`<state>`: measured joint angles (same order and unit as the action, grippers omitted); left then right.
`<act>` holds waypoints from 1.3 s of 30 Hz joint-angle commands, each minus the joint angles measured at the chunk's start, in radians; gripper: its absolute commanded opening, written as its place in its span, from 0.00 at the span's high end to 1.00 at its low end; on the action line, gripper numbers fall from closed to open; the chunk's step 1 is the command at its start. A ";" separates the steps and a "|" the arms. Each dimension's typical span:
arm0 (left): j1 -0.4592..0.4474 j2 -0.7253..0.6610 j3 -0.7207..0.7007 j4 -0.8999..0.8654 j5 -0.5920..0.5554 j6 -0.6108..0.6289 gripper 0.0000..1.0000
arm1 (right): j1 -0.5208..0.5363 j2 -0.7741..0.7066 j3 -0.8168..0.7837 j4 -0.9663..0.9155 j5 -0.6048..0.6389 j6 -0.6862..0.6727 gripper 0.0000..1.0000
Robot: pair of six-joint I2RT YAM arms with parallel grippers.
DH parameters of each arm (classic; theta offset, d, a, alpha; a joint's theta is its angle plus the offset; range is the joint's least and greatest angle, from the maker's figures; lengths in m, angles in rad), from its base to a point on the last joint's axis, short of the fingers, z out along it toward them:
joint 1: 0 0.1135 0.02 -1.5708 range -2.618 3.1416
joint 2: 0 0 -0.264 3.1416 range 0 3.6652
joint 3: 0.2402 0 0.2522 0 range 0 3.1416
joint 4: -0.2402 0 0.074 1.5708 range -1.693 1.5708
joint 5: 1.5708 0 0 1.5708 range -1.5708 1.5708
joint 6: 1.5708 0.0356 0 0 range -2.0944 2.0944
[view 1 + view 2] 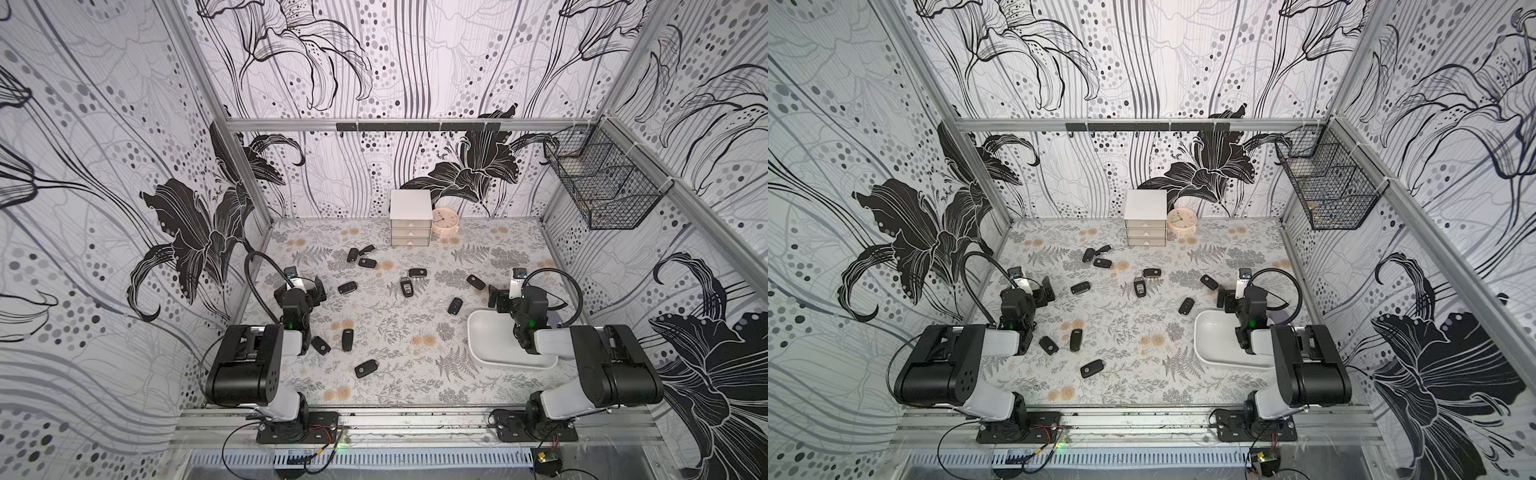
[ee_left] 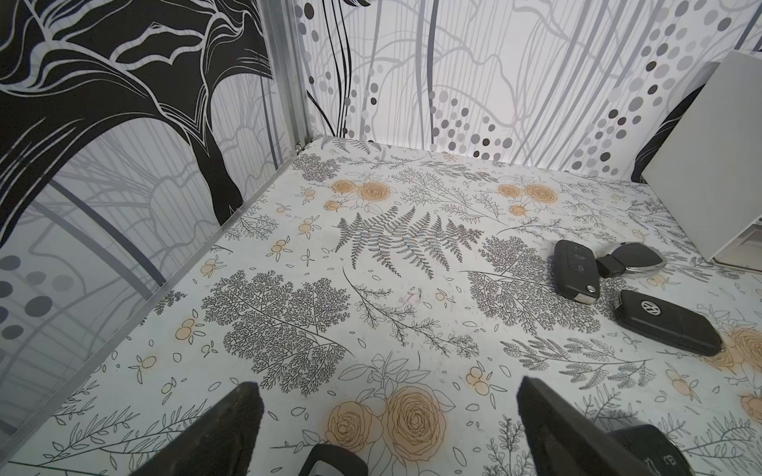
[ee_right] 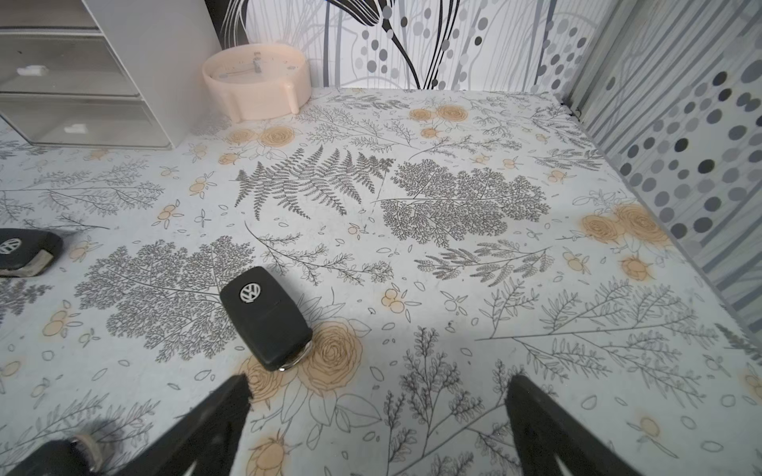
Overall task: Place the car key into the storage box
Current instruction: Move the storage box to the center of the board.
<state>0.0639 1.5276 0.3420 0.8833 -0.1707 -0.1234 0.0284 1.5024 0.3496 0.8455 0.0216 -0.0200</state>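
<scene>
- Left claw (image 2: pixel 387 385) gapes wide, holding nothing.
- Right claw (image 3: pixel 379 379) equally wide, empty; car key (image 3: pixel 266 317) lies untouched at its eleven o'clock.
- Storage box (image 1: pixel 490 332) sits at four o'clock on the counter (image 1: pixel 395 328).

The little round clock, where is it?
In both top views the peach clock sits at the back of the table, just to the robot's right of the white drawer cabinet.

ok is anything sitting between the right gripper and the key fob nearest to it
Nothing visible does. In the right wrist view the key fob lies just beyond the open right gripper, with only bare table between them.
</scene>
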 commanded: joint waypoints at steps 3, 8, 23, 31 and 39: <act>0.004 0.003 0.001 0.059 0.002 0.013 0.00 | 0.000 -0.004 0.020 -0.009 -0.008 -0.011 0.00; 0.004 0.002 0.000 0.057 0.002 0.013 0.01 | 0.000 -0.005 0.020 -0.010 -0.008 -0.011 0.00; 0.004 0.002 0.002 0.057 0.004 0.011 0.01 | 0.000 -0.005 0.020 -0.010 -0.008 -0.011 0.00; 0.004 -0.167 0.086 -0.258 -0.072 -0.010 0.00 | 0.000 -0.128 0.129 -0.316 0.033 0.015 0.00; 0.004 -0.399 0.328 -0.841 -0.176 -0.258 0.00 | 0.000 -0.370 0.153 -0.596 0.210 0.262 0.00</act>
<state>0.0639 1.1820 0.5972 0.3317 -0.2752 -0.2279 0.0284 1.1896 0.4721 0.4511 0.1398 0.0959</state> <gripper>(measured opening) 0.995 0.999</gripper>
